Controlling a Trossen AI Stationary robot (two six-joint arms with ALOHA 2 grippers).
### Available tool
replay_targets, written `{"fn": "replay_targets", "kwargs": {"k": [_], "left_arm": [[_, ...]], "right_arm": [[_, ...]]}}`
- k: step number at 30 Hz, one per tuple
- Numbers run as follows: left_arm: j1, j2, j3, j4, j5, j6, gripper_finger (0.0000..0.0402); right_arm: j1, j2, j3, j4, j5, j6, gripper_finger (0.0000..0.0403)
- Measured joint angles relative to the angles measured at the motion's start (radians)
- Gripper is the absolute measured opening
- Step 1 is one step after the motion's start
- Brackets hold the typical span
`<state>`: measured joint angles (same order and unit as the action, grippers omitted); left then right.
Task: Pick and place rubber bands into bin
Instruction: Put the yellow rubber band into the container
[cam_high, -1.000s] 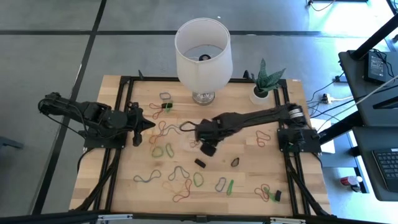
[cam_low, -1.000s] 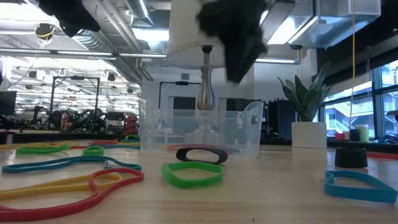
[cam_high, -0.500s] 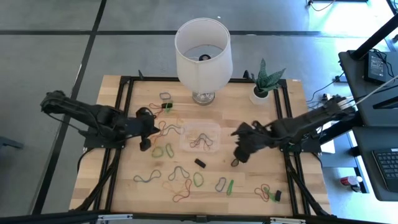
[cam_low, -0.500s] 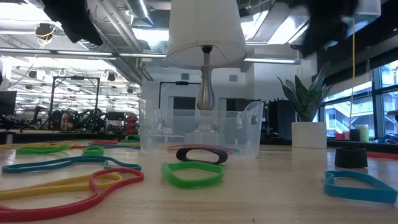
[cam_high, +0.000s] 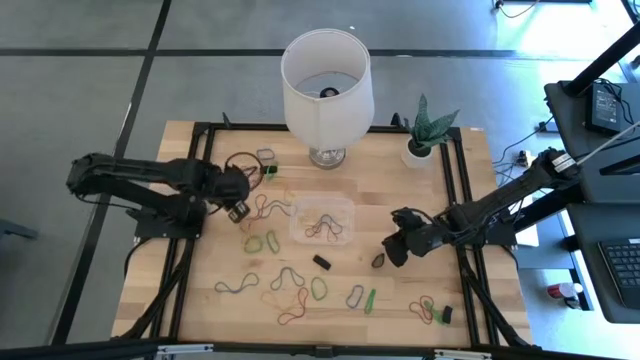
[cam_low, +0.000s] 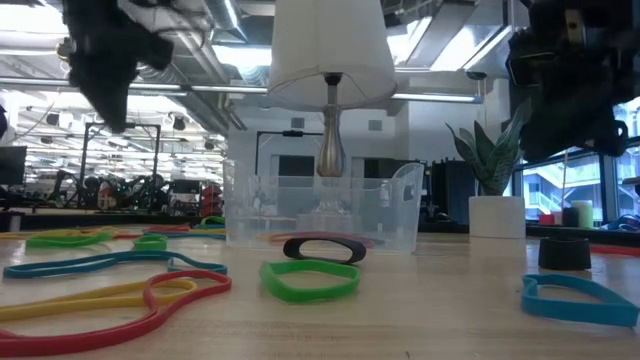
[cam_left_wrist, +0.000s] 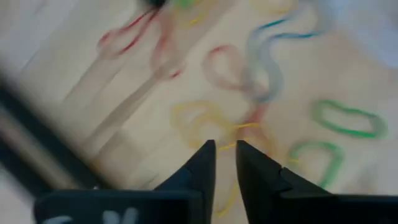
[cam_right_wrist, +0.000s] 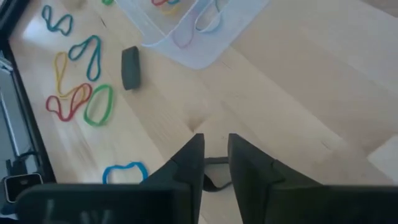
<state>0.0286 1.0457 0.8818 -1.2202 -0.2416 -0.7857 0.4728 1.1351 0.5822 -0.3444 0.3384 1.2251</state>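
Note:
Many coloured rubber bands (cam_high: 290, 285) lie loose on the wooden table, and several lie in the clear bin (cam_high: 345, 232) at the table's middle. My left gripper (cam_high: 240, 210) hangs over red and yellow bands left of the bin, its fingers (cam_left_wrist: 225, 149) nearly together and empty. My right gripper (cam_high: 392, 252) is right of the bin, over a dark band (cam_high: 378, 261) that shows past its fingertips in the right wrist view (cam_right_wrist: 214, 182). Its fingers are nearly together and empty. In the low view both arms (cam_low: 105, 60) (cam_low: 565, 70) are above the table.
A white lamp (cam_high: 327, 80) stands at the far edge behind the bin, with a potted plant (cam_high: 420, 150) to its right. A thick black band (cam_high: 321, 263) lies just in front of the bin. Black frame rails run along both table sides.
My right gripper has left the space over the bin, gone toward the table's right edge and come down over the dark band. My left gripper has come down over the bands left of the bin.

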Motion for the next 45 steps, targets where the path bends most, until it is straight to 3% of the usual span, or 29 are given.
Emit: {"fn": "replay_targets", "kwargs": {"k": [4,14,22,34,45], "left_arm": [[0.11,0.041,0.0,-0.032,0.0,-0.035,0.0099],[0.276,0.204,0.0,0.018,0.035,0.224,0.0105],[0.31,0.344,0.0,0.075,0.061,0.391,0.0089],[0.314,0.543,-0.009,0.128,0.104,0.489,0.0088],[0.313,0.571,-0.134,0.281,0.067,0.456,0.0085]], "right_arm": [[-0.001,0.0,-0.007,0.013,0.0,-0.001,0.0067],[-0.001,0.0,-0.007,0.05,0.0,0.0,0.0061],[-0.001,0.0,-0.007,0.097,0.0,-0.002,0.0061],[-0.001,0.0,-0.007,0.129,0.001,0.001,0.0061],[-0.001,0.001,-0.007,0.147,0.001,0.001,0.0061]]}}
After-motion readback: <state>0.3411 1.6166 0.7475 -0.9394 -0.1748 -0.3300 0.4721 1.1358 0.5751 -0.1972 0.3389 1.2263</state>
